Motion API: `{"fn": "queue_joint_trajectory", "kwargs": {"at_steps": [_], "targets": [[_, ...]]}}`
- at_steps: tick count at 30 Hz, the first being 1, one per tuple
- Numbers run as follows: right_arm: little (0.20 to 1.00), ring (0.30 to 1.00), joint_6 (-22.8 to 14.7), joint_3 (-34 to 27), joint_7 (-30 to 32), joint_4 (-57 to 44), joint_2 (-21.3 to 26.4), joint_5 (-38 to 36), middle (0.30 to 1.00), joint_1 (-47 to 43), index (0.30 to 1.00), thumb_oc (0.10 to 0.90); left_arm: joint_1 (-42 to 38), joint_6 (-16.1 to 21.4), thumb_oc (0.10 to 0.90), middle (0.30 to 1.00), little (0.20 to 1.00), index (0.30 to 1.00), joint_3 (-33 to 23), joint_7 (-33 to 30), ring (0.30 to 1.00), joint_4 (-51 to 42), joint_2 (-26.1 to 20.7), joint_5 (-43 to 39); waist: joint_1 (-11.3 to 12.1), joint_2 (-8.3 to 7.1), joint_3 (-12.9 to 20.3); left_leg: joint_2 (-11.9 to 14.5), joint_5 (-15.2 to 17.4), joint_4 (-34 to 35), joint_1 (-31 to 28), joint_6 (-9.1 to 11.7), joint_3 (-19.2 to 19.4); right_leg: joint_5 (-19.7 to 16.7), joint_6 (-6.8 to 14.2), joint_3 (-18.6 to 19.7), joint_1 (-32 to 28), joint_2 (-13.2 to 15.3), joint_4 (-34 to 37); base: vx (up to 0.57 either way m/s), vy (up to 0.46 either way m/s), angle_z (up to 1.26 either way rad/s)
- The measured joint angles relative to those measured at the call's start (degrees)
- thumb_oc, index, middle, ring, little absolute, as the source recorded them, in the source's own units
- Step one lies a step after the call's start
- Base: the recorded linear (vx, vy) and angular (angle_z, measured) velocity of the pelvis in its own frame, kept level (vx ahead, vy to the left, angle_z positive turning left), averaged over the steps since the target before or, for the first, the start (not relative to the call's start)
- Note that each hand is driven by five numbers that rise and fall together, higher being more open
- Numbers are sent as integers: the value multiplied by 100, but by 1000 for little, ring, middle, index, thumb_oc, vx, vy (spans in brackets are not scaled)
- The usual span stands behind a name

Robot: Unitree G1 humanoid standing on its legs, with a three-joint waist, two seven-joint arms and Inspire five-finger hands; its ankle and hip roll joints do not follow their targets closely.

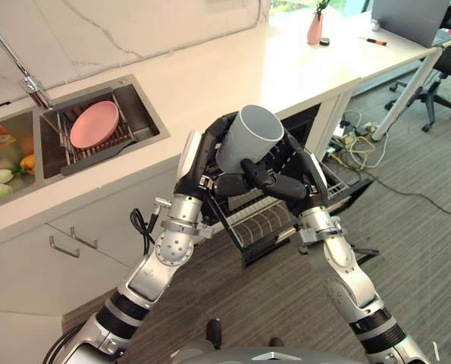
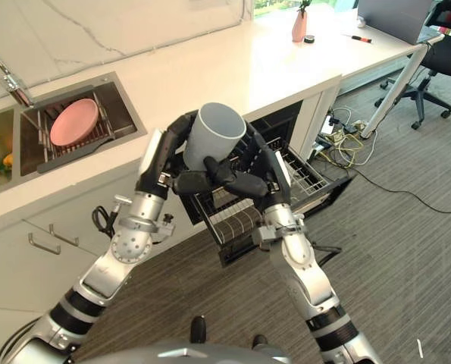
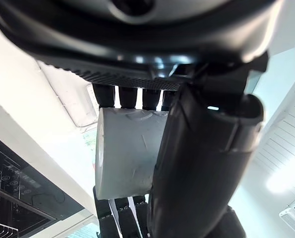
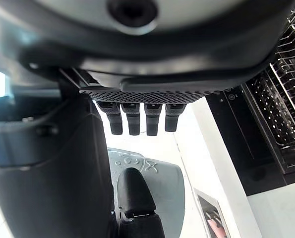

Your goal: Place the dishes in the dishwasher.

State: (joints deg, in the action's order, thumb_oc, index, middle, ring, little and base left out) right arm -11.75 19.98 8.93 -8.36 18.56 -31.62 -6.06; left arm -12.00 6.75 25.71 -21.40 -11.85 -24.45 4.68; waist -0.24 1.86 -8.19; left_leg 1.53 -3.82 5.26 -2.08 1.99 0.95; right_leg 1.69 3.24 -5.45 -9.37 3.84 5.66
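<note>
Cup: we saw the grey cup [image 1: 249, 138], rigid, smooth, likely breakable, held above the dishwasher rack [image 1: 264, 216].
Grip: left hand curled round its wall, right hand still open beside it.
Sink: pink plate [image 1: 94, 124] waited.

a long white countertop [image 1: 233, 72] runs behind the raised hands, backed by a pale marble-veined wall [image 1: 126, 26]. left of the hands a steel sink [image 1: 145, 114] is sunk into the counter, with a chrome faucet [image 1: 13, 57] arching over it. below the counter, left of the hands, white cabinet fronts carry metal handles [image 1: 64, 246]. grey striped carpet [image 1: 414, 250] covers the floor to the right of the hands. farther right a tangle of cables [image 1: 359, 140] lies on the carpet by a slanted white desk leg [image 1: 407, 87], near a black office chair [image 1: 441, 72]. a pink vase [image 1: 314, 29] stands far back on the counter, daylight behind it.
</note>
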Motion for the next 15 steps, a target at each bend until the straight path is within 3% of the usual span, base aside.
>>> {"fn": "queue_joint_trajectory", "kwargs": {"at_steps": [12,13,14,15], "targets": [[900,900,-9,65,-244,59,381,-11,900,-6,900,800,-1,-3,400,300,300,300,115,667,300,2,-296,-459,-1,-117,69,-5,-11,0,23,-2,-29,1,0,-36,10,1,0,0,-1,0],[719,719,5,75,-271,59,458,-27,719,-10,719,679,-1,-3,400,300,300,300,136,725,300,2,-338,-525,-1,-120,71,-7,-11,0,23,-2,-29,0,0,-35,11,2,0,0,0,0],[460,460,25,98,-289,61,508,-77,460,-16,460,507,-1,-10,400,300,300,300,166,764,300,2,-354,-597,-4,-125,74,-6,-12,0,23,-3,-29,0,0,-35,11,1,0,0,0,0],[373,373,33,99,-314,64,522,-134,373,-20,373,449,-1,-15,400,300,300,300,185,765,300,2,-371,-658,-5,-131,78,-5,-13,0,23,-2,-29,0,0,-35,11,-1,0,0,0,0]]}}
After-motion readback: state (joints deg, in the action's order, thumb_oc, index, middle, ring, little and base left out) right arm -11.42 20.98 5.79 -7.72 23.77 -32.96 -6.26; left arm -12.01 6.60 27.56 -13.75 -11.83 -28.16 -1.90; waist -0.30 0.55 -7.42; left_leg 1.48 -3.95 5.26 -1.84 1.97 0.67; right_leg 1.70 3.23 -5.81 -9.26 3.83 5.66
